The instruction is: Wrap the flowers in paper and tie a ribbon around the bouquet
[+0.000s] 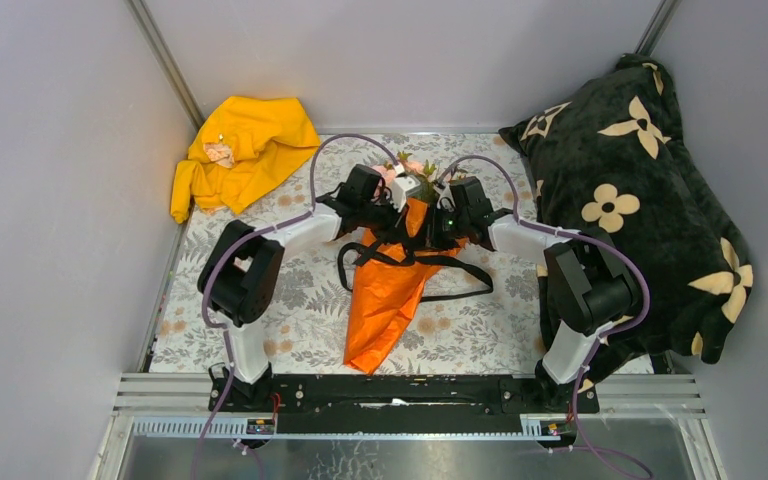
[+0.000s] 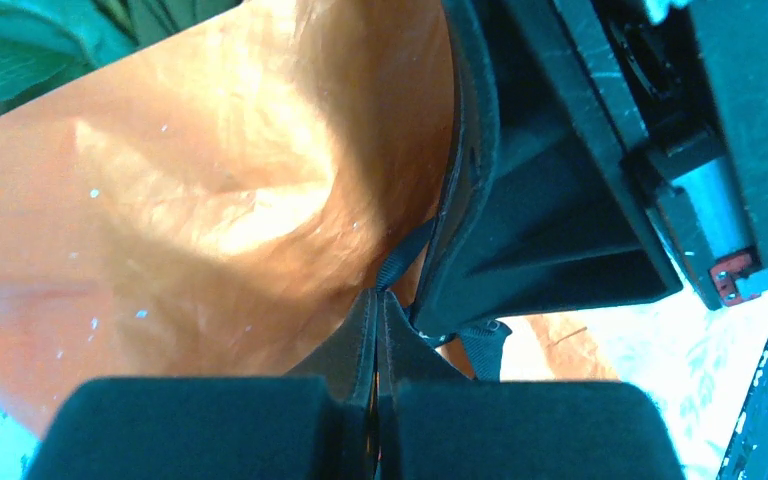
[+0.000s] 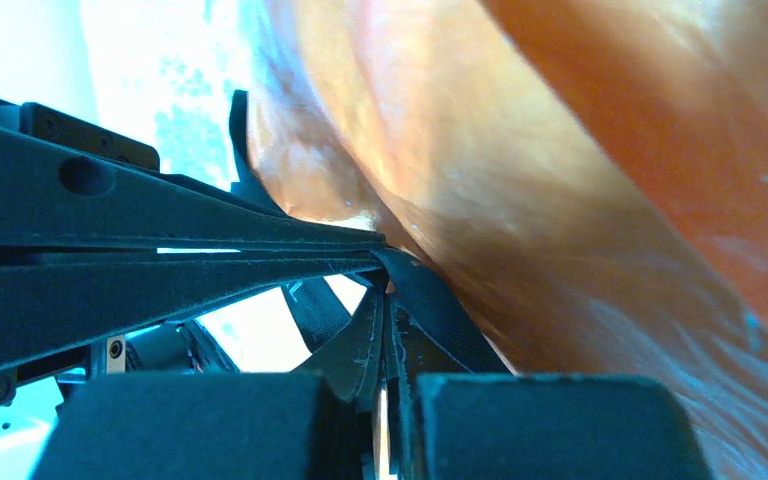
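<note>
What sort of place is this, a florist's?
Probably a robot test booth, not a shop: bare grey walls close round a table, the left arm and right arm are bolted to a metal rail at its edge, and the bouquet lies among props, a pillow and a yellow cloth.

Overhead view: even, soft white light, sharp focus, only faint shadows on the tablecloth [image 1: 300, 300]. Both wrist views are very close and blurred. The orange paper [image 2: 210, 200] shows soft glare patches, and the tablecloth behind it is washed out bluish-white.

Lab robot cell: plain grey panel walls [image 1: 410, 60], aluminium frame rails [image 1: 160, 390], cloth-covered table [image 1: 300, 320].
</note>
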`<state>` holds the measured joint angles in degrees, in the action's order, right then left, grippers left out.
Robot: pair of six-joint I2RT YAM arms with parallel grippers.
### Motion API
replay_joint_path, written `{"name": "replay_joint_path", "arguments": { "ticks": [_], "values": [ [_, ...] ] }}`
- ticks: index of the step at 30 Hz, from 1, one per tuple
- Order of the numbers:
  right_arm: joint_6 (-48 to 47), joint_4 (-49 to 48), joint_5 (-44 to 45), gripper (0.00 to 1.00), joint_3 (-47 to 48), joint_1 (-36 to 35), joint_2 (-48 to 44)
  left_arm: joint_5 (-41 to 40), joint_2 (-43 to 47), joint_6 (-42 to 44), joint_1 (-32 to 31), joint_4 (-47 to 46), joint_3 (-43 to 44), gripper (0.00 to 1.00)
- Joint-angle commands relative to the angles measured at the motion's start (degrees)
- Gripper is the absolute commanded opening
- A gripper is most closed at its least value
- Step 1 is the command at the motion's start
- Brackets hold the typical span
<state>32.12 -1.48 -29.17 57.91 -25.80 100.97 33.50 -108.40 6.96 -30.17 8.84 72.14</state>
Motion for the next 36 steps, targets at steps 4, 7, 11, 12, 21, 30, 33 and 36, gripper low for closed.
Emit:
{"name": "replay_joint_path", "arguments": {
  "ticks": [4,7,11,12,21,30,33,36],
  "values": [
    [-3.8,6.8,2.8,0.0,2.4,0.7,-2.2,-4.4,6.2,1.7,6.7,-0.6,-5.1,0.0],
    [-3.9,6.8,2.4,0.0,2.6,0.8,-1.4,-4.0,8.0,2.2,7.6,-0.7,-6.9,0.0],
    [-3.7,6.8,1.9,0.0,3.0,0.9,-0.2,-3.7,9.1,2.3,8.1,-1.1,-8.9,0.0],
    [-3.8,6.8,1.9,0.0,3.1,0.8,-0.1,-3.7,9.3,2.3,8.3,-1.2,-9.2,0.0],
    [-4.9,7.8,0.9,0.02,4.7,0.8,0.7,-2.3,10.1,2.1,9.7,-1.4,-9.8,0.0],
    [-4.5,6.8,-0.1,0.01,4.3,0.8,1.6,-1.1,6.1,-4.3,3.2,-4.3,-3.1,0.6],
    [-4.6,6.9,-0.1,0.0,4.2,0.8,1.4,-4.4,4.2,-4.4,0.4,-5.2,-2.1,0.65],
    [-4.9,7.4,0.1,0.0,4.3,0.8,1.1,-6.2,1.9,-4.9,0.2,-5.6,-0.7,0.61]
  ]
}}
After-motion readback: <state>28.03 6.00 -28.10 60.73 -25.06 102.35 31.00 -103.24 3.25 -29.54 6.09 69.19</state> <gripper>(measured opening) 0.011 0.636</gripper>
